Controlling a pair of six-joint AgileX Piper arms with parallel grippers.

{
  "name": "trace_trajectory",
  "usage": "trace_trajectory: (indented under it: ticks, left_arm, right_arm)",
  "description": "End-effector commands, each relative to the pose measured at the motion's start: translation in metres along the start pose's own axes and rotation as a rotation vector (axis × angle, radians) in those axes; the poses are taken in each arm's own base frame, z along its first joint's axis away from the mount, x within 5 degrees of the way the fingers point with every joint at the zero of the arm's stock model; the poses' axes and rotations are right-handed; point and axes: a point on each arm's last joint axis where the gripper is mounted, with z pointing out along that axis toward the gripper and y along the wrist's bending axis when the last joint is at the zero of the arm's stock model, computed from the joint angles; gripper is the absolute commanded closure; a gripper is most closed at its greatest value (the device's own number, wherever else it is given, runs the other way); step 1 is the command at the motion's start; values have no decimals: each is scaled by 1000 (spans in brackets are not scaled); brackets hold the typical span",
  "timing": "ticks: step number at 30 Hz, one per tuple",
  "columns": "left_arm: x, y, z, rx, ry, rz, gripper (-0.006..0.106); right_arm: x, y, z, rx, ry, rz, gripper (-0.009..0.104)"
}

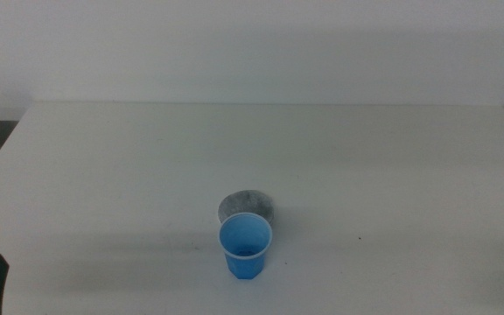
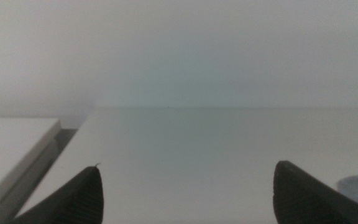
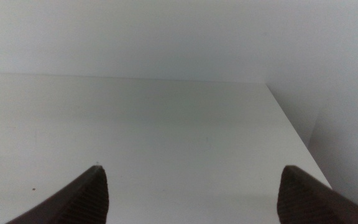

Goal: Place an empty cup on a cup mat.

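Both grippers are waiting with their dark ribbed jaws spread wide and nothing between them: the left gripper (image 2: 185, 193) is held well above the table's near left corner, a sliver of it showing at the bottom edge of the middle view, while the right gripper (image 3: 191, 193) is looking out over bare tabletop and does not appear in the middle view at all. Out from them, the small bright blue plastic cup (image 1: 245, 247) is standing upright and empty near the front centre of the white table (image 1: 392, 166), and the flat round speckled light-grey cup mat (image 1: 247, 205) is lying just behind it, partly hidden by the cup's rim, so the two look touching or nearly so. Judging from this, the reach has not yet begun; the left gripper appears nearer. A good grasp would be closing on the tapered wall below the thin rim, gently, since light plastic may flex or tip, then lifting clear before carrying it back and centring it on the disc.
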Motion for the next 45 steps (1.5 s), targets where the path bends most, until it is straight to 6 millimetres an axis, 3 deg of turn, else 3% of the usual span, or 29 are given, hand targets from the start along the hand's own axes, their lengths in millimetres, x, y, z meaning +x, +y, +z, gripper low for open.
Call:
trace_trajectory:
  ticks: [1,15,24,26,28,33,36,40,45]
  left_arm:
    - [-1,0,0,0,-10,-45,7]
    - [-1,0,0,0,-10,-36,7]
    - [1,2,-1,-17,16,60,7]
    - [-14,1,1,-26,117,59,7]
    - [-42,-1,3,-34,274,42,7]
    - [-120,-15,41,40,505,19,7]
    - [-144,-20,74,59,678,-23,7]
    - [-155,-34,119,139,887,-73,7]
    - [-131,-86,179,219,1076,-4,7]
  right_arm:
    - [0,0,0,1,-8,-11,2]
    - [0,0,0,1,-8,-11,2]
    - [0,0,0,1,-8,-11,2]
    - [0,0,0,1,-8,-11,2]
    - [0,0,0,1,-8,-11,2]
    - [0,0,0,1,-8,-11,2]
    - [0,0,0,1,-8,-11,2]
    - [0,0,0,1,-8,-11,2]
    - [0,0,0,1,-8,-11,2]
